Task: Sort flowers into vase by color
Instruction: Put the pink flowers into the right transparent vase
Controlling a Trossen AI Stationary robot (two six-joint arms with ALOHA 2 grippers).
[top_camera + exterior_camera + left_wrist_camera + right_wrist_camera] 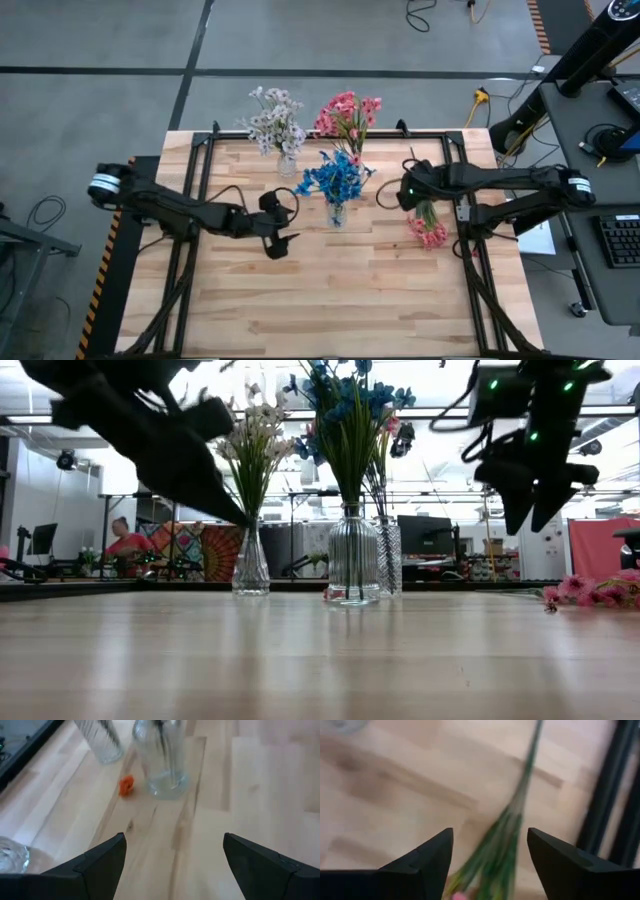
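Three glass vases stand at the table's far middle. One holds white flowers, one pink flowers, and one, nearer, blue flowers. They also show in the low view: white, blue. A loose pink spray lies flat on the table at the right, blossoms toward the near edge; the low view shows these blossoms. My right gripper hangs open above its green stems, fingers on either side and clear of them. My left gripper is open and empty, left of the blue vase.
A small orange petal lies on the wood beside the blue vase. Black frame rails run along the table's left and right sides, the right one close to the loose spray. The near half of the table is bare wood.
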